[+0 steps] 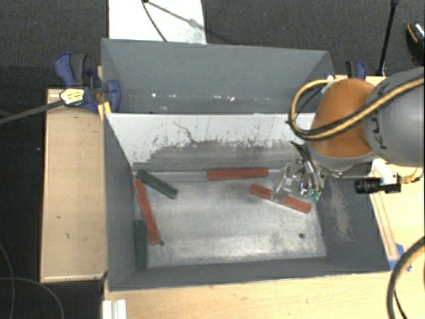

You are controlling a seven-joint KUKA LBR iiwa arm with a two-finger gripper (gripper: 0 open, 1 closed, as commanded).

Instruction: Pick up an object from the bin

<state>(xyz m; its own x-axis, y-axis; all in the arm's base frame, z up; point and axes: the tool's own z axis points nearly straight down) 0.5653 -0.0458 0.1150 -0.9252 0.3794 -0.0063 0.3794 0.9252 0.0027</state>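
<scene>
The arm reaches into the bin (219,78) from the right, and its end effector (297,190) hangs low over the right part of the floor, beneath the orange cover (342,121) and the looped cables (312,95) on the wrist. Directly under the end effector lies the right red stick (265,194), flat on the floor and slanted, its left end nearer the back wall and its right end nearer the front. The end effector covers the stick's middle, so whether it touches the stick cannot be told, nor whether the end effector is spread or pressed together. Just behind and to the left, the back red stick (237,173) lies along the foot of the back wall, apart from the first. Well away, at the left wall, the left red stick (147,211) runs from back to front. The upper green stick (157,183) lies slanted just beside its back end. The lower green stick (140,243) lies along the left wall beside its front end. The middle of the floor is scuffed bare metal.
</scene>
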